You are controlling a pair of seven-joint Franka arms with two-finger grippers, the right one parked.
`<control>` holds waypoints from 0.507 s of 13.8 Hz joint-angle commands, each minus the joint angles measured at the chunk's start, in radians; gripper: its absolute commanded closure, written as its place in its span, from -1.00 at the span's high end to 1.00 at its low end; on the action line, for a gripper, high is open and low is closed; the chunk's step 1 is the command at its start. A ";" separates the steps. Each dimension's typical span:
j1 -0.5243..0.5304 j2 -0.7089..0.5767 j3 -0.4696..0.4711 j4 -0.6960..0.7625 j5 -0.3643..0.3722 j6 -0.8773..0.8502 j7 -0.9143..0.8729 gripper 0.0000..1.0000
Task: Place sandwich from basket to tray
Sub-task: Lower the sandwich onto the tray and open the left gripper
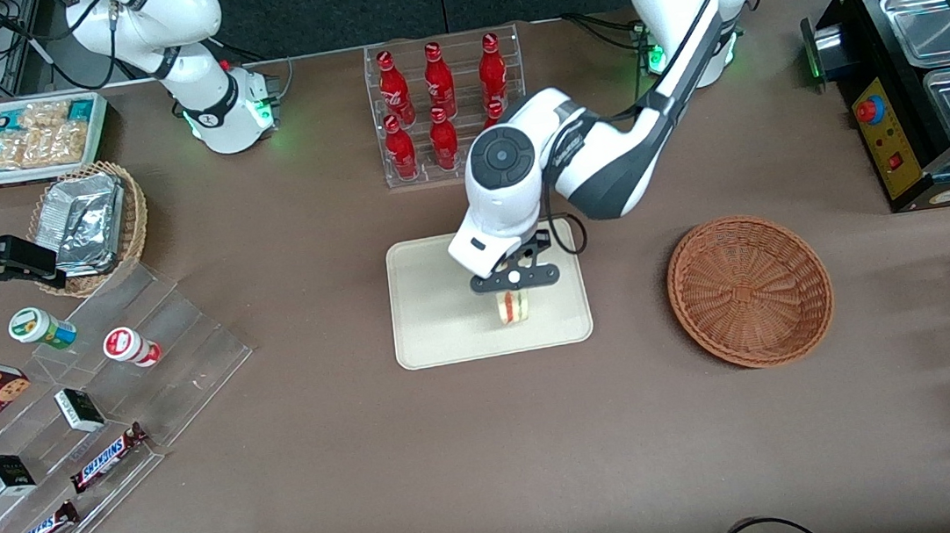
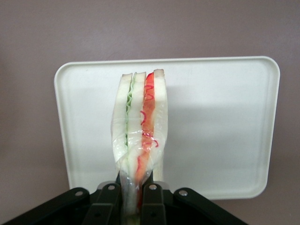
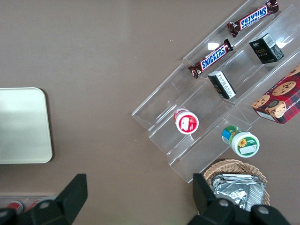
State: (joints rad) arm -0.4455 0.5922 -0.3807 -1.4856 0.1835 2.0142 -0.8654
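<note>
Tool: your tool [image 1: 515, 290] hangs over the tray [image 1: 430, 342], its fingers [image 2: 151, 199] pressed together on the sandwich [image 1: 514, 306]. In the left wrist view the fingers pinch one end of the wedge and the rest juts out free over the tray.

Sandwich: you have it edge-on, bread slices upright, green filling on one side and red on the other, all inside a clear wrapper. It is above the tray's middle, toward the edge nearer the front camera. You cannot tell from these views whether its free end touches the tray yet.

Basket: the basket [image 1: 749, 291] sits on the desk [image 1: 495, 459] well apart from the tray, toward the working arm's end, with nothing in it.

How it handles: judge it light and soft. The bread will likely squash under a hard pinch, and the film looks slick, so it may slide between the fingers.

Where to hold: your grip across the flat bread faces near one end looks sound; squeezing the cut edge would push the filling out.

Risk: released upright on a narrow edge, the wedge will probably tip over. Bring it low before you let go, so that it falls flat inside the rim.
</note>
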 commanded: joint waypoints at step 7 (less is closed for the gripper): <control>-0.071 0.146 0.009 0.031 0.085 0.127 -0.032 -1.00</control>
State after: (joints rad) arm -0.5041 0.7128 -0.3809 -1.4848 0.2455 2.1376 -0.8773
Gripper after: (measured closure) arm 0.850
